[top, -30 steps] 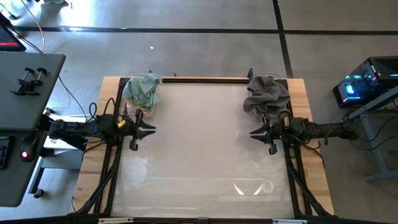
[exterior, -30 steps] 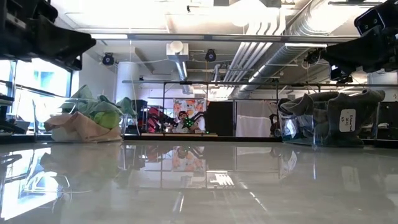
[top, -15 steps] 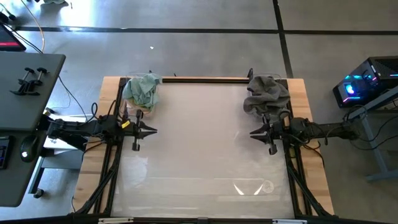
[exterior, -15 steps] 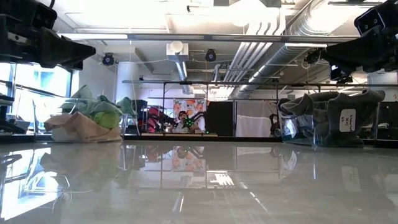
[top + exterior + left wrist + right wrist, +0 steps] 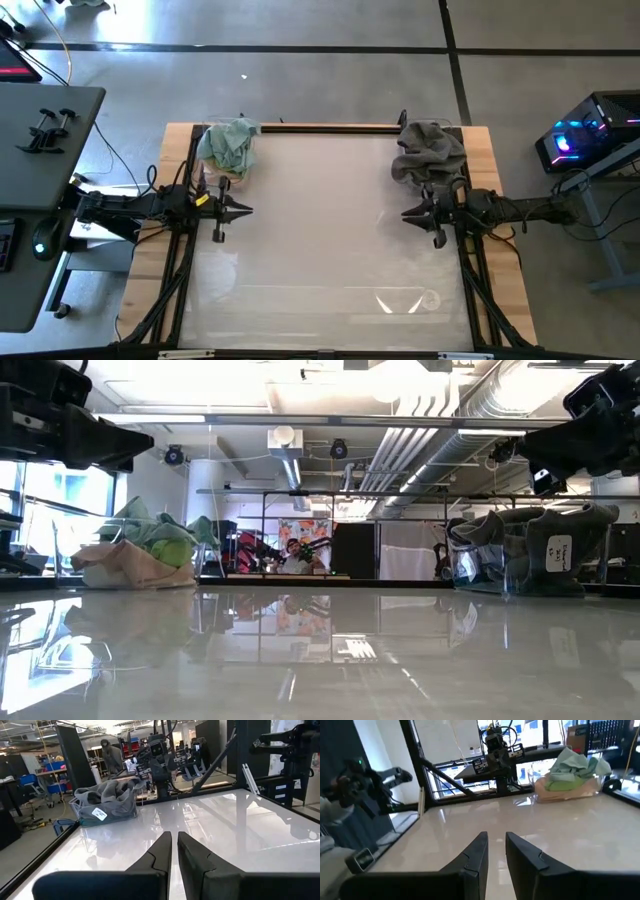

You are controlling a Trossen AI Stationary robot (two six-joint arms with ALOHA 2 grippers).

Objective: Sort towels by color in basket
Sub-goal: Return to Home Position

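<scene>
low view and right wrist view show lime towel (image 5: 172, 550); left gripper (image 5: 232, 209) jaws together, right gripper (image 5: 413, 213) slightly apart.

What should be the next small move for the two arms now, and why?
Probably none beyond staying parked: the light towels fill the left basket, the grey towels the right basket, and no cloth lies on the table. The left gripper and right gripper hold nothing.

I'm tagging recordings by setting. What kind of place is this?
Probably a robotics lab or workshop: exposed ceiling ducts, a concrete floor, and more robot arms on benches behind the table.
</scene>
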